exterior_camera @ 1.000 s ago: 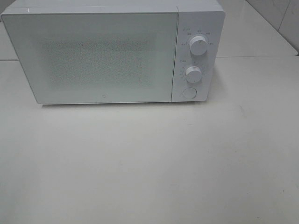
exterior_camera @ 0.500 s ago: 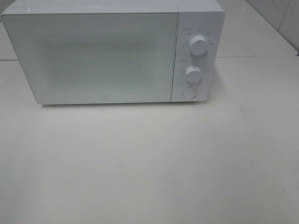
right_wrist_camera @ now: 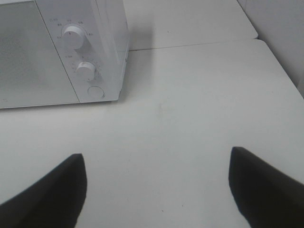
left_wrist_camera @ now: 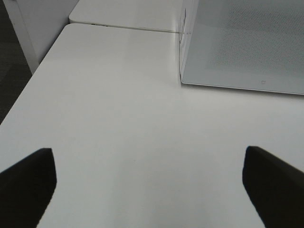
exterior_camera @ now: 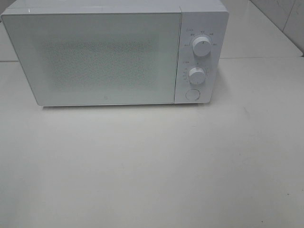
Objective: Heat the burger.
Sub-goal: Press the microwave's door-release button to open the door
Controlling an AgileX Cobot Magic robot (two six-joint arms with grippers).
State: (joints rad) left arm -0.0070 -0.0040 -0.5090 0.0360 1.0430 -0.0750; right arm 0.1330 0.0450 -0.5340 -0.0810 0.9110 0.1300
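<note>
well, the left gripper [left_wrist_camera: 148, 155] has its two dark fingers [left_wrist_camera: 28, 185] spread wide, and only the bare white table [exterior_camera: 152, 166] shows between them. the jaws grip nothing and hang over the tabletop. ahead of these jaws, off toward the other arm's side, stands the white microwave [exterior_camera: 104, 57], with the lower corner of its door [exterior_camera: 95, 59] the nearest part to them. further ahead of the jaws a seam runs where a second white table [left_wrist_camera: 128, 12] butts against this one.

the right gripper [right_wrist_camera: 156, 156] also has its jaws standing apart, dark fingertips [right_wrist_camera: 256, 185] wide of each other, with plain tabletop between them and nothing pinched. ahead of these jaws, off toward the left arm's side, is the microwave's control panel [exterior_camera: 199, 57]: an upper knob [exterior_camera: 202, 46], a lower knob [exterior_camera: 196, 74] below it and a round button [exterior_camera: 192, 94] at the bottom. the panel is well apart from the fingertips.

the microwave door is closed, flush with the panel, and its speckled window is too pale to see through. the burger appears in none of the views, so where it is cannot be told. the high camera shows neither gripper, only the microwave at the back of the table.
</note>
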